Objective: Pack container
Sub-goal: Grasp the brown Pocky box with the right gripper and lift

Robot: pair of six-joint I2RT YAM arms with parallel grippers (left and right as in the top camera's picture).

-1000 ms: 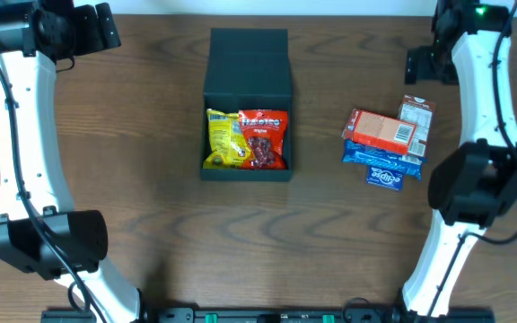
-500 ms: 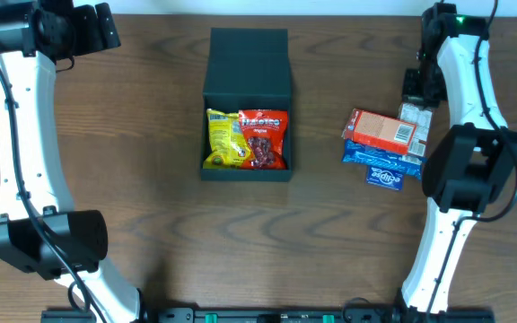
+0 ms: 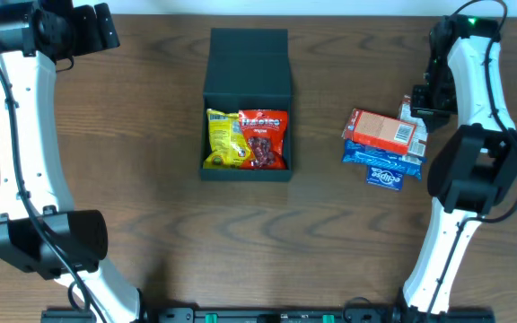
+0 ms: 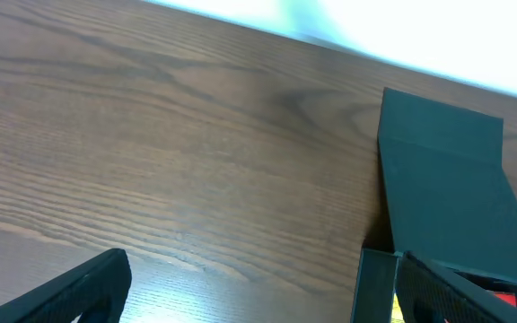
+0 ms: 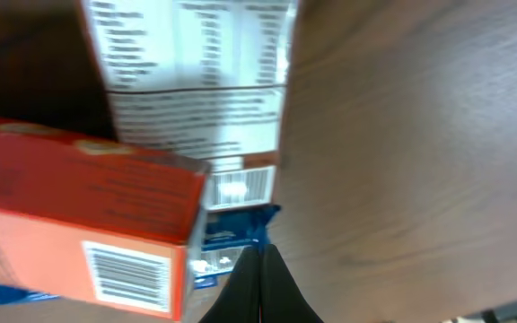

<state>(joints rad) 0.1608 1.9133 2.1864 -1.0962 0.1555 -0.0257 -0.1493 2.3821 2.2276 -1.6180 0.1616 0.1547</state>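
Robot lab bench: two white arms [image 3: 21, 135] flanking wood-grain table [image 3: 151, 224].

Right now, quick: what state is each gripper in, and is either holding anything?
Left gripper: open, holding nothing.
Right gripper: shut beside the snack pile, nothing visibly held.

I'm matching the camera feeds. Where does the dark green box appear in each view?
Overhead: the container sits centre, upper half, flap lid open toward the top edge.
Left wrist: at the right edge, mostly flap lid, cut off at the bottom.
Right wrist: not in it.
Shared landmark: the wood-grain table.
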